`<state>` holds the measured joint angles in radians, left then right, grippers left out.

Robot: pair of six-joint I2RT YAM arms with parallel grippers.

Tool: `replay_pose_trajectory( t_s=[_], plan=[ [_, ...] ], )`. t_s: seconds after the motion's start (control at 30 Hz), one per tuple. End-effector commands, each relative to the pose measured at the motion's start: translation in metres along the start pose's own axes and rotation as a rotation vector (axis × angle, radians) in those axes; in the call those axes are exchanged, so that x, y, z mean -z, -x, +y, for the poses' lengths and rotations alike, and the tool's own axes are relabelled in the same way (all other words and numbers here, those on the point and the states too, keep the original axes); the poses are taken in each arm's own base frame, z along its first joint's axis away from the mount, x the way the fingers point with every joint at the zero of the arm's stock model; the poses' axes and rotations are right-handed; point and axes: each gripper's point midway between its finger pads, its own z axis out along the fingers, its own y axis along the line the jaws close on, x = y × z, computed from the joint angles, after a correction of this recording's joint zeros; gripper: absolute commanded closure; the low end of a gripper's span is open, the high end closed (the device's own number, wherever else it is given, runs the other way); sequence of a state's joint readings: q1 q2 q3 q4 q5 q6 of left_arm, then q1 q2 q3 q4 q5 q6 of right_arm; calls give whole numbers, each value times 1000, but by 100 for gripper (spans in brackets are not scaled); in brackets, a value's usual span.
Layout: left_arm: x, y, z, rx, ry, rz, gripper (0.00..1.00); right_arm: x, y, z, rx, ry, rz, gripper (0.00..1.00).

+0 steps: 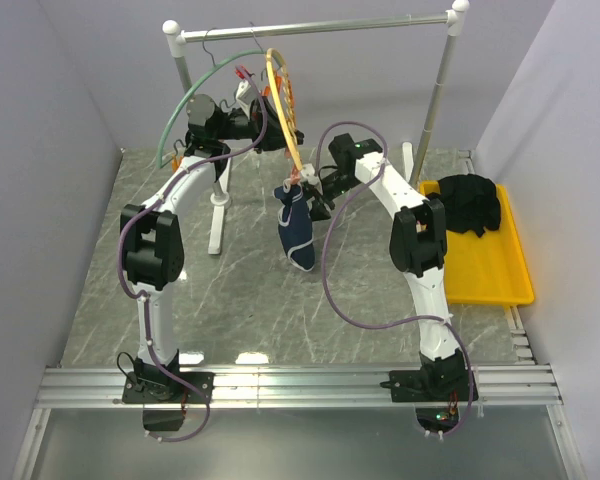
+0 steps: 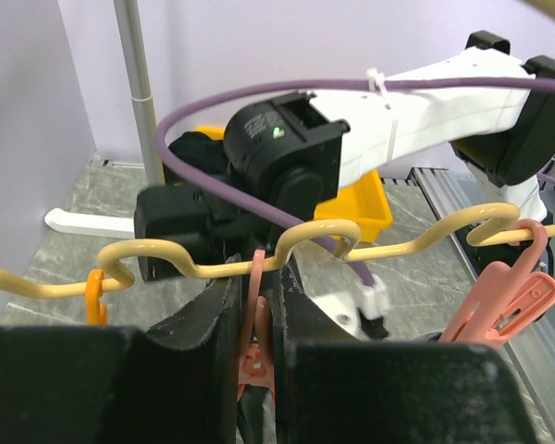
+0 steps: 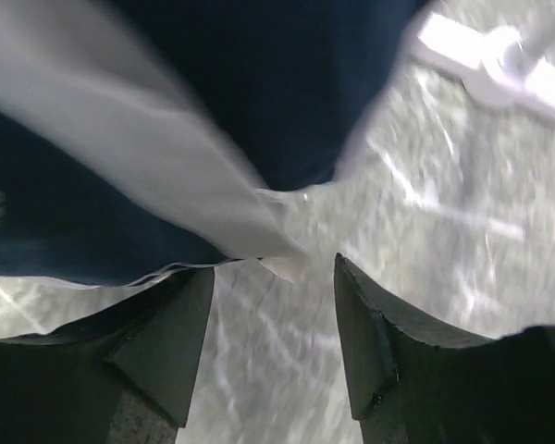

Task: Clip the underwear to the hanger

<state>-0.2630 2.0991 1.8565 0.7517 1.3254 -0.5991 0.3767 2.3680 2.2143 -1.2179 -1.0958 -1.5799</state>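
The yellow hanger [image 1: 282,110] hangs by its metal hook from the rack rail. Its wavy wire [image 2: 157,246] crosses the left wrist view. My left gripper [image 1: 273,130] [image 2: 256,277] is shut on an orange clip [image 2: 255,310] hanging from that wire. The navy underwear [image 1: 298,228] dangles from the hanger's lower end, above the table. My right gripper [image 1: 316,192] [image 3: 273,273] is open just beside it. The blurred navy cloth [image 3: 259,92] and its white trim [image 3: 148,157] lie just beyond the jaws, with nothing between them.
A green hanger [image 1: 180,110] hangs left of the yellow one. The rack's posts [image 1: 435,90] and white feet [image 1: 218,215] stand on the table. A yellow tray [image 1: 490,270] at the right holds a black clothing pile [image 1: 470,205]. Another orange clip [image 2: 509,294] hangs nearby.
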Motion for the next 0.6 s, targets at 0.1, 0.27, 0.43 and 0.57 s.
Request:
replay_pose_trajectory(
  t_s=[0.1,0.27,0.43,0.57],
  plan=[
    [-3,20,-10,-101,-28,-12,100,-16,32,30,133,85,-149,36],
    [-2,21,-13,-104,-25,-14,100,-17,42,32,131,91,-189,61],
    [-2,23,-14,-104,-31,-9,100,-5,48,47,105,89,-186,100],
    [0,24,-12,-103,-21,-11,100,16,34,61,3,83,-112,100]
  ],
)
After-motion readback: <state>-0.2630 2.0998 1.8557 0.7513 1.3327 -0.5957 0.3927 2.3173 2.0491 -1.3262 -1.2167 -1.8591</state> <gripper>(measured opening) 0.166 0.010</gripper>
